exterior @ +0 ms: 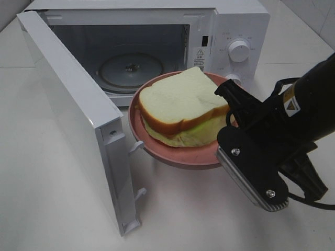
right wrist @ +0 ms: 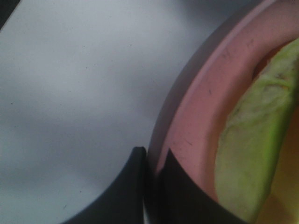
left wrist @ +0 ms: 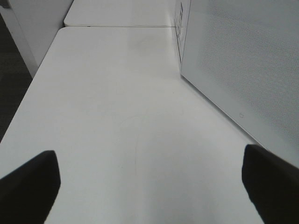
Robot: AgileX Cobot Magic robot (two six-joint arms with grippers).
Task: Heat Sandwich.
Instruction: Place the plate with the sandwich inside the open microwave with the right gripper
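In front of the open microwave [exterior: 238, 23], my right gripper [right wrist: 152, 158] clamps the plate [exterior: 180, 157] rim, the sandwich [exterior: 180, 102] lying cavity-side of it; the left gripper [left wrist: 149, 186] hangs open.

White microwave [exterior: 230, 31], door [exterior: 68, 115] open, glass turntable [exterior: 120, 70] inside; knob [exterior: 239, 50]; pink plate [exterior: 178, 157]; white table [exterior: 42, 209].

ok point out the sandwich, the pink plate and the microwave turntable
sandwich [exterior: 180, 102]: exterior high view, top bread slice
pink plate [exterior: 180, 157]: exterior high view, front rim
microwave turntable [exterior: 116, 70]: exterior high view, glass left of centre
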